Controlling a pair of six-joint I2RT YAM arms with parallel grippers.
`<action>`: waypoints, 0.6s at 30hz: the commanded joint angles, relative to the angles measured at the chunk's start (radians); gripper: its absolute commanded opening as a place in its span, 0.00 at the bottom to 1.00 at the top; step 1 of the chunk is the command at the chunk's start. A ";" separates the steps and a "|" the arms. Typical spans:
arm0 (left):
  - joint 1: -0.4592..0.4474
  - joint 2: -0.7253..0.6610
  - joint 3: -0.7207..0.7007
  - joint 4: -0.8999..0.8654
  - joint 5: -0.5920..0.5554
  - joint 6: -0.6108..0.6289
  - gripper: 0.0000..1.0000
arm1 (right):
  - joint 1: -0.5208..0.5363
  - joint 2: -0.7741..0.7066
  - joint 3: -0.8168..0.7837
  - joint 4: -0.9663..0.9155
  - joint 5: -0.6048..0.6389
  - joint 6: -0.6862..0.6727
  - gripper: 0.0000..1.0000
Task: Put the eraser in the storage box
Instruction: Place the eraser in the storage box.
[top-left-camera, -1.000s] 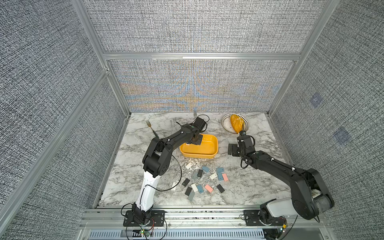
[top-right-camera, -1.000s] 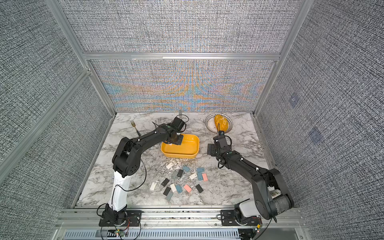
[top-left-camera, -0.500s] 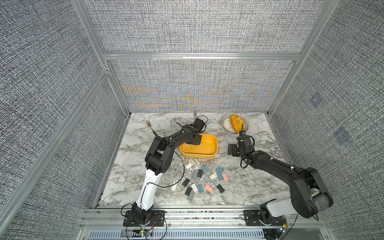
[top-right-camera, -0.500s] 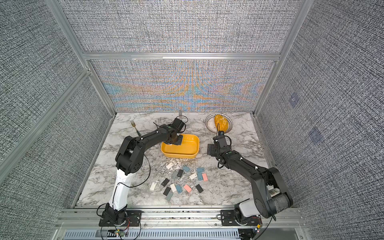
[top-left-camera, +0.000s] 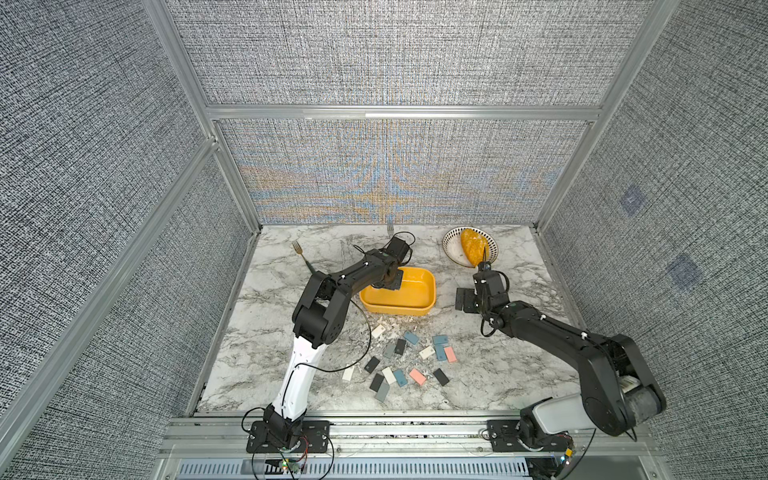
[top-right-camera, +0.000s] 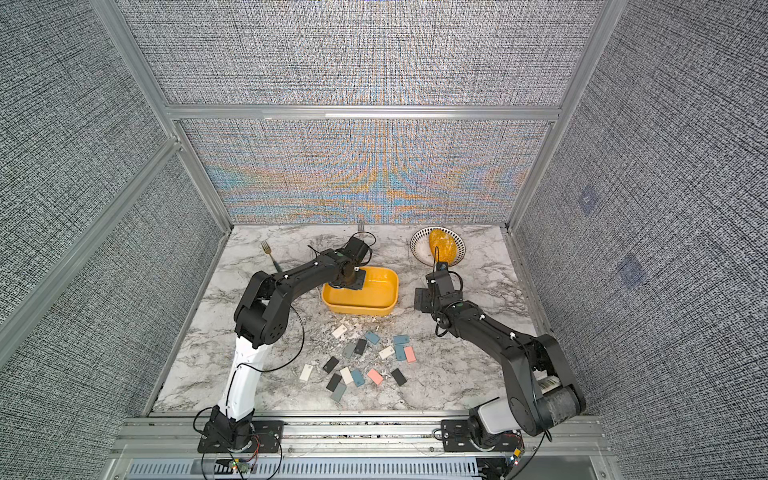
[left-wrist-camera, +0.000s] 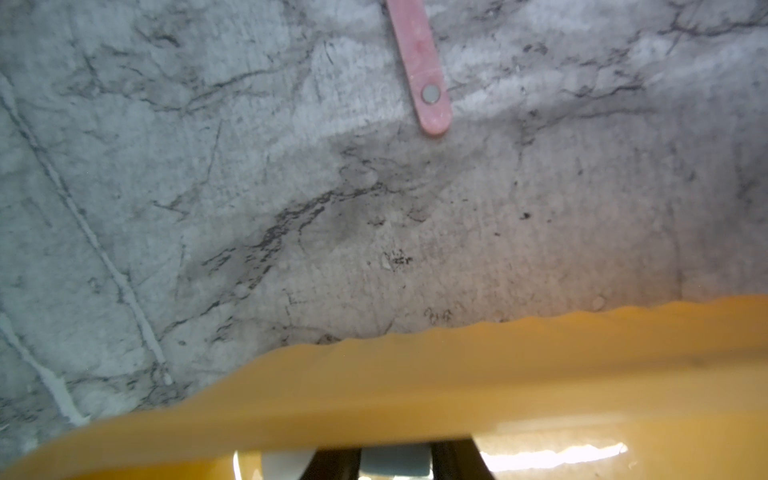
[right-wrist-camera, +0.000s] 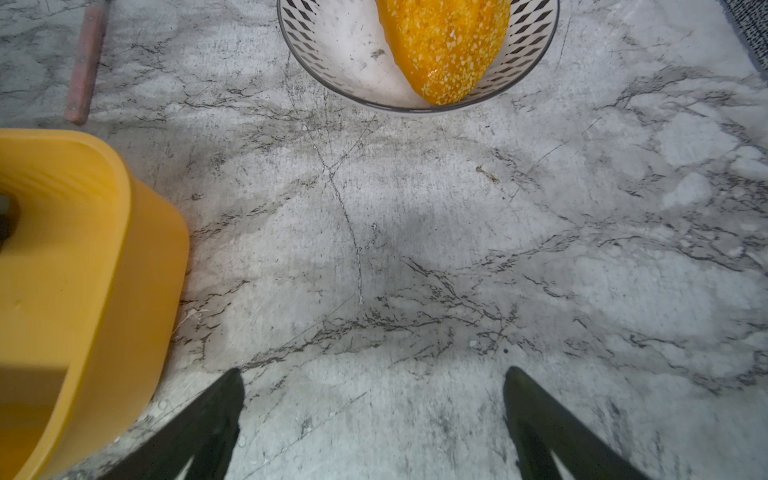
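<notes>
The marble worktop (top-left-camera: 241, 365) is busy at the front and quiet at the back. The left arm (top-left-camera: 353, 274) reaches across to the yellow storage box (top-left-camera: 395, 309) in the middle. The right arm (top-left-camera: 540, 328) lies low, just beside the box's far end. In the back corner there's a patterned bowl (top-left-camera: 448, 245) with an orange lump (top-left-camera: 471, 249) in it, no part of this job.

Now the hands. The left hand (top-left-camera: 390, 284) is down inside the rim in both top views, at the end of the box nearest its own arm. In the left wrist view a pale grey eraser (left-wrist-camera: 394, 463) shows between its jaws. Only a sliver is visible, so whether it's clamped or let go, I cannot tell. The right hand (right-wrist-camera: 372, 374) has its jaws wide apart over bare marble, holding nothing.

Out front lie the loose erasers (top-left-camera: 417, 376), pink, blue, grey, black and white. All of them are on the worktop, well outside the box.

My read is that one eraser is carried and lowered to the drop point, and only the release is left. What shows of the box floor holds one other block, a white one, so if the whole pile is wanted, the rest has yet to go in.
</notes>
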 joint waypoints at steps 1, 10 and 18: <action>0.002 -0.013 -0.002 -0.008 0.016 0.001 0.34 | -0.001 -0.003 0.007 0.004 0.005 0.004 0.98; 0.000 -0.058 -0.005 -0.020 0.033 0.010 0.45 | -0.001 -0.009 0.003 0.007 0.000 0.007 0.98; -0.016 -0.201 -0.016 -0.072 0.066 0.103 0.53 | -0.001 -0.016 0.000 0.005 0.000 0.007 0.98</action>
